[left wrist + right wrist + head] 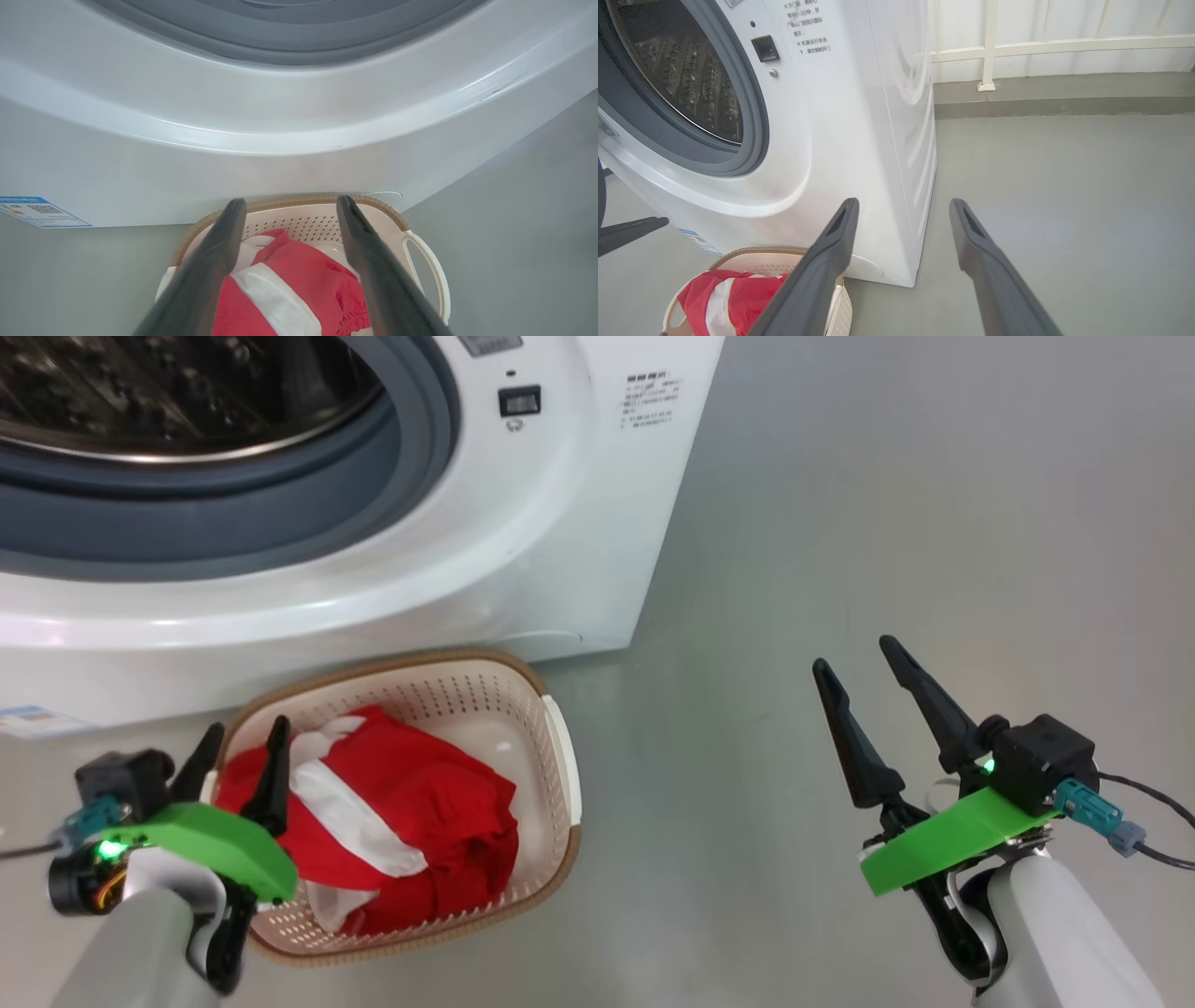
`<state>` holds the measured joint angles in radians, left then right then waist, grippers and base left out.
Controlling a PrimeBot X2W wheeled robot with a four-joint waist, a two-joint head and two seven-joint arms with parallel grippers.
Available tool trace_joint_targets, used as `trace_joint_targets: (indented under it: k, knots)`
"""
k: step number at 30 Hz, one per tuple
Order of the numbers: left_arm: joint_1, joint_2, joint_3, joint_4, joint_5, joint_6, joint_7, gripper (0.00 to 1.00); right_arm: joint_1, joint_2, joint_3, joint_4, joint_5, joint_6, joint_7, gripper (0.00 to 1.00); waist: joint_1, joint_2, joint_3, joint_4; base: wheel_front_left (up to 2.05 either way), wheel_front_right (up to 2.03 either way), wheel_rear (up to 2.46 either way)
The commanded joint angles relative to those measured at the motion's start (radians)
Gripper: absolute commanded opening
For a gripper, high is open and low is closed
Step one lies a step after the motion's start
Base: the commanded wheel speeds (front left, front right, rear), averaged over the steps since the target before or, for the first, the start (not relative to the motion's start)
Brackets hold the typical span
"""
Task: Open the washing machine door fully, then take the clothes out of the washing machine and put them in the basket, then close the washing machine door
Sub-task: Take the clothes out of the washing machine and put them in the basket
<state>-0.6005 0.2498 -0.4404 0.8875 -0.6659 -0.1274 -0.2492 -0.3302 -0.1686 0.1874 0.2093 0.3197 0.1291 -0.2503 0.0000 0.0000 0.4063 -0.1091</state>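
Two dark pincers stand spread and empty: left pincer [247,726] over the cream perforated plastic basket [448,659], with the red white-striped fabric clothes [411,803] already inside. The right pincer [853,653] is well apart from it, seemingly waiting.

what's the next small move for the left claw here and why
Probably move the left claw left toward the door, clear of the basket: it is open, fingers over the red clothes lying inside, and the visible part of the drum looks empty, so nothing seems left to grab.
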Motion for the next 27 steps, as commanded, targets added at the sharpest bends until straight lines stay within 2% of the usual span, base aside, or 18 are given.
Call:
trace_joint_targets:
  k: [1,7,12,19,27]
  knots:
    - [0.040,0.034,0.080,-0.054,0.044,0.008,-0.012,1.00,0.029,-0.009,0.024,-0.017,0.018,0.002,-0.011,1.00,0.0000,0.0000,-0.047,0.012,0.00,0.00,0.00]
    - [0.186,-0.002,0.279,-0.238,0.212,0.013,-0.012,1.00,0.071,-0.024,0.024,-0.008,0.031,0.002,-0.011,1.00,0.0000,0.0000,-0.123,0.024,0.00,0.00,0.00]
    - [0.276,-0.042,0.394,-0.360,0.290,0.007,-0.013,1.00,0.106,-0.035,0.017,-0.004,0.039,0.002,-0.011,1.00,0.0000,0.0000,-0.174,0.031,0.00,0.00,0.00]
    - [0.384,-0.092,0.492,-0.505,0.365,0.000,-0.013,1.00,0.148,-0.054,0.005,-0.005,0.049,0.002,-0.011,1.00,0.0000,0.0000,-0.225,0.038,0.00,0.00,0.00]
    - [0.461,-0.121,0.535,-0.621,0.416,-0.002,-0.013,1.00,0.180,-0.066,-0.003,-0.008,0.054,0.002,-0.011,1.00,0.0000,0.0000,-0.262,0.040,0.00,0.00,0.00]
